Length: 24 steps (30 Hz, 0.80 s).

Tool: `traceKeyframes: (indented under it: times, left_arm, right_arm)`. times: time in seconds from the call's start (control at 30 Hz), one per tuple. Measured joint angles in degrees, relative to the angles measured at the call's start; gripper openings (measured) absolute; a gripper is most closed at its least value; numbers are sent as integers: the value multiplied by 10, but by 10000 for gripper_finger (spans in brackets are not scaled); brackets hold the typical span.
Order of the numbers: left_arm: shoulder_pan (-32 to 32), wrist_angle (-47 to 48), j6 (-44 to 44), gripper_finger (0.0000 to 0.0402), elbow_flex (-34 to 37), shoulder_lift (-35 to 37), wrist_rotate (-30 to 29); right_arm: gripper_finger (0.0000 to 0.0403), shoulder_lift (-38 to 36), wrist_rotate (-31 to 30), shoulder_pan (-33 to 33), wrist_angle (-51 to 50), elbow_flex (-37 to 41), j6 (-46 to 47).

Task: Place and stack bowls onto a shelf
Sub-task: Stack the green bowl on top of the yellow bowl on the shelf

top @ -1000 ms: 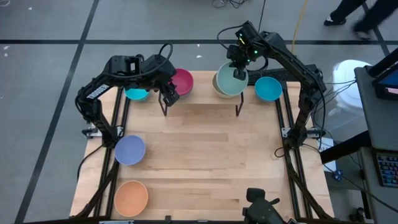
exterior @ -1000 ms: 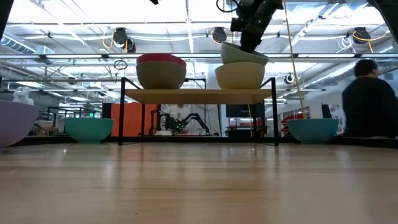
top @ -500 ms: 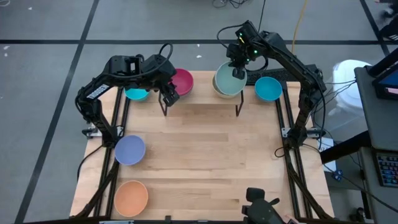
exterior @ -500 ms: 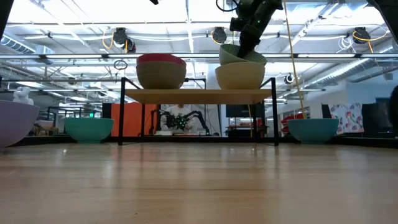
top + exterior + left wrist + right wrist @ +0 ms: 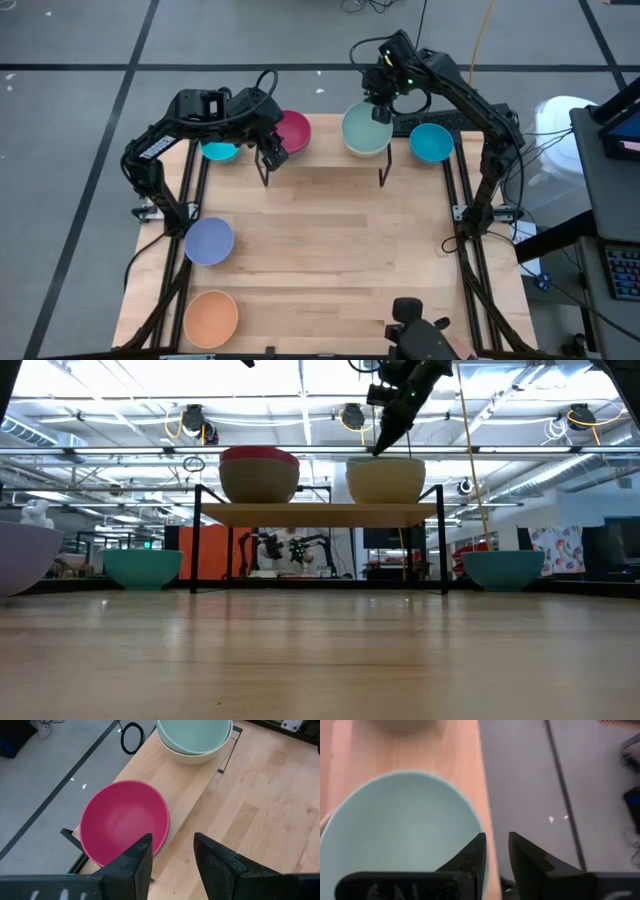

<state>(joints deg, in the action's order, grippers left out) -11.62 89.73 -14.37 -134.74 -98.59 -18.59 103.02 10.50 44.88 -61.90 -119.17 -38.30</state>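
On the shelf (image 5: 325, 132), at the table's far edge, the mint bowl (image 5: 364, 130) lies nested level in the cream bowl (image 5: 385, 481). The magenta bowl (image 5: 293, 130) sits on an olive-grey bowl (image 5: 258, 482) at the shelf's left end. My right gripper (image 5: 497, 854) is open and stands just above the mint bowl's far rim (image 5: 481, 827). My left gripper (image 5: 172, 856) is open and hovers over the shelf's near edge beside the magenta bowl (image 5: 125, 822), touching nothing. My right gripper comes from above, pointing down, at the mint bowl's far rim (image 5: 483, 836). One finger (image 5: 472, 855) lies over that rim, while floor shows through the gap. I cannot tell whether it touches the bowl.
Two cyan bowls stand on the table beside the shelf, one on the left (image 5: 220, 151) and one on the right (image 5: 432, 143). A lavender bowl (image 5: 209, 241) and an orange bowl (image 5: 211, 317) sit near the table's left edge. The shelf's black legs (image 5: 383, 177) stand on the tabletop.
The mint bowl was tilted above the cream bowl, under my right gripper. It has sunk and now lies level inside the cream bowl. My right gripper has shifted slightly toward the far edge and stands clear above the rim.
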Motion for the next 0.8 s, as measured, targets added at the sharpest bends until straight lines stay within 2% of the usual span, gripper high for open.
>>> traceKeyframes:
  times: [0.17, 0.37, 0.8]
  left_arm:
    - [0, 0, 0, 149, 0, 0, 0]
    - [0, 0, 0, 150, 0, 0, 0]
    - [0, 0, 0, 149, 0, 0, 0]
  right_arm:
    - [57, -3, -2, -4, 50, 0, -1]
    - [5, -3, 0, -8, 72, 5, 1]
    - [0, -1, -3, -9, 143, 115, -11]
